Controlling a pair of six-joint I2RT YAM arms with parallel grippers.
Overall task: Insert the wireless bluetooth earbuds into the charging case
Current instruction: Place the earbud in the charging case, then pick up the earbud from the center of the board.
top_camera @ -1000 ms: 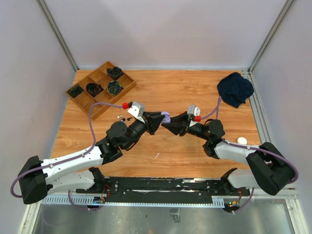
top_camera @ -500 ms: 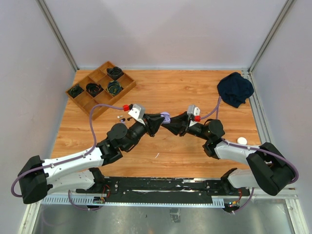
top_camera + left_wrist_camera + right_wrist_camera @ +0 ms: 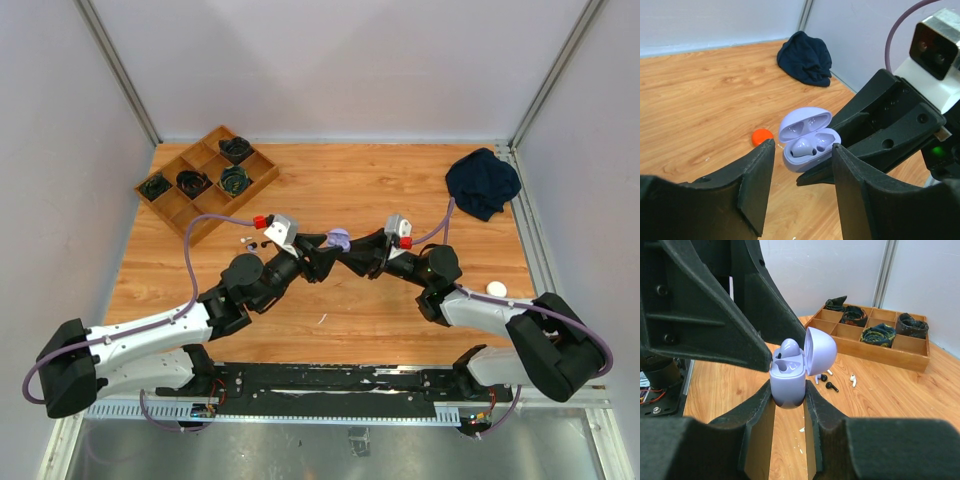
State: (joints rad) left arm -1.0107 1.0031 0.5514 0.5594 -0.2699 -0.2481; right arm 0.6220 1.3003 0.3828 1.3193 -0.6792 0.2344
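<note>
**LEFT CLAW RELEASES: ONE EARBUD IN THE CASE**

1. Change. A second ago my left claw [image 3: 318,251] was pinched tight at the mouth of the charging case. Its fingers now stand apart with nothing between them, and the case lies just beyond their tips.

2. Position of the work. The charging case [image 3: 812,150] is held off the surface, and my right claw [image 3: 788,399] is clenched on its lower body. The lid [image 3: 805,122] is hinged open. A lavender earbud [image 3: 802,147] sits in one well. In the right wrist view it stands a little proud of the rim.

3. Meaning. I judge the release to be a finished placement, with one earbud delivered. The neighbouring well looks empty, so the task is roughly half done.

4. Remaining stock. Loose earbuds [image 3: 829,384], dark and white, lie on the surface [image 3: 900,395] in front of the wooden tray [image 3: 875,337]. Whether any of them matches this case I cannot tell.

5. Caution. If the seated earbud is not fully home, it may stop the lid from closing. I expect it to need a press.
</note>
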